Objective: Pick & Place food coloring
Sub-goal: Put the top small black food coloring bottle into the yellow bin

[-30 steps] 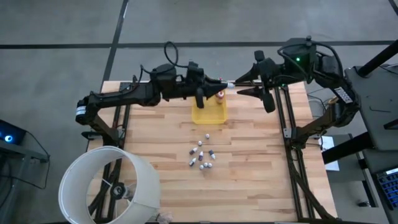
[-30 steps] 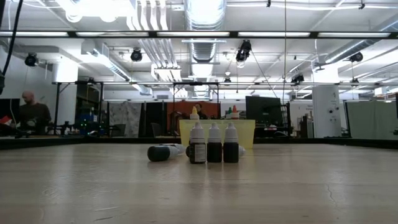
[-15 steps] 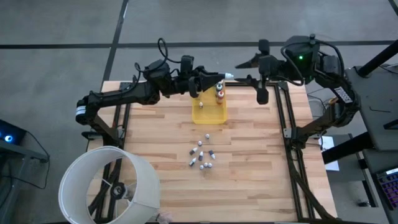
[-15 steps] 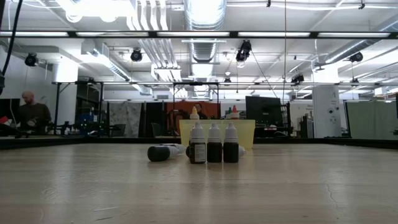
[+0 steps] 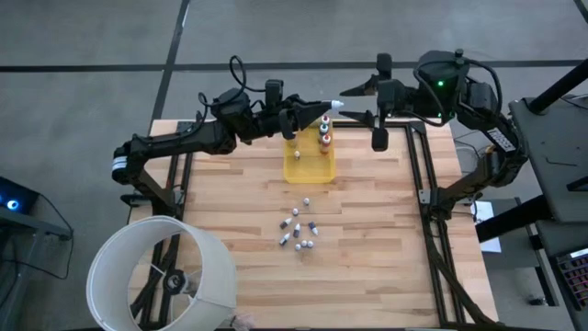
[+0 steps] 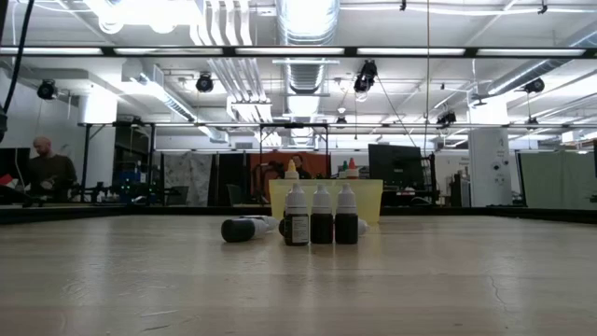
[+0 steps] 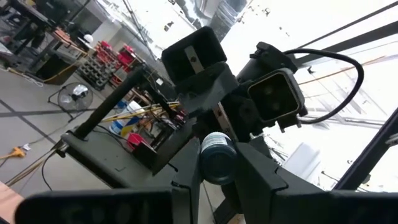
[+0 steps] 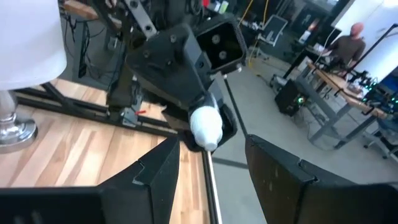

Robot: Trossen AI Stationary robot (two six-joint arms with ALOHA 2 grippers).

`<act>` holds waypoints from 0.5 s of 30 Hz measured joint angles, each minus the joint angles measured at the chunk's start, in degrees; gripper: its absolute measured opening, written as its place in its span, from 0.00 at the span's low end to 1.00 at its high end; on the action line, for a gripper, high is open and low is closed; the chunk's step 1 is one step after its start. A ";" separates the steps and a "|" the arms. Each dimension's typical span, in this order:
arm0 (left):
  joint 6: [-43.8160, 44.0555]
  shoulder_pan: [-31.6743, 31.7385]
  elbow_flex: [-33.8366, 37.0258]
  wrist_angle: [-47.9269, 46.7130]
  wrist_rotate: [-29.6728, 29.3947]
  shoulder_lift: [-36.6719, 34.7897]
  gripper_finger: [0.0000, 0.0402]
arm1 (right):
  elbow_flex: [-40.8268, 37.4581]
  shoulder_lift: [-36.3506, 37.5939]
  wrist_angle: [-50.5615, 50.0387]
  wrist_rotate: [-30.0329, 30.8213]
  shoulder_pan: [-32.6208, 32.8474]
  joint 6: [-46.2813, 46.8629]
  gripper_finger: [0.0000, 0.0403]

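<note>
above the desk's far edge, our left gripper (image 5: pixel 323 108) has lifted, still clamping a food coloring bottle (image 5: pixel 334 105) toward our open right gripper (image 5: pixel 361 103); handover looks near.

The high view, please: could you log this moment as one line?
left tool: shut on bottle, raised over table's far edge | right tool: open, facing bottle | tray: holds upright bottles | loose bottles: mid-table

Both arms reach toward each other above the table's (image 5: pixel 230 211) far edge. The left gripper (image 5: pixel 329 108) points rightward, fingers clamped on a small white-capped bottle (image 5: pixel 334 106). The right gripper (image 5: pixel 360 88) faces it just beside, fingers spread apart, holding nothing.
</note>
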State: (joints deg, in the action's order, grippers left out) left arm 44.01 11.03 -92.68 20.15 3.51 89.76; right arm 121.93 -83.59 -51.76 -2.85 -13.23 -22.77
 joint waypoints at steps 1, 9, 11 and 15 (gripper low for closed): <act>0.00 0.02 0.00 -0.03 -0.06 0.00 0.14 | 0.00 -0.13 0.57 0.00 0.00 -0.08 0.44; -0.02 0.26 0.00 0.01 -0.20 0.00 0.14 | -0.02 -0.52 1.58 -0.14 0.00 0.03 0.44; -0.02 0.28 0.00 0.28 -0.20 0.00 0.14 | -0.02 -0.85 1.63 -0.17 0.05 -0.22 0.44; -0.02 0.32 0.00 0.49 -0.20 0.00 0.14 | -0.11 -1.16 1.57 -0.35 0.28 -0.35 0.44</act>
State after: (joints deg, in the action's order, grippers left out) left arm 43.99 11.34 -92.68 20.64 3.31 89.76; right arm 121.82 -84.74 -50.20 -3.20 -12.95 -23.12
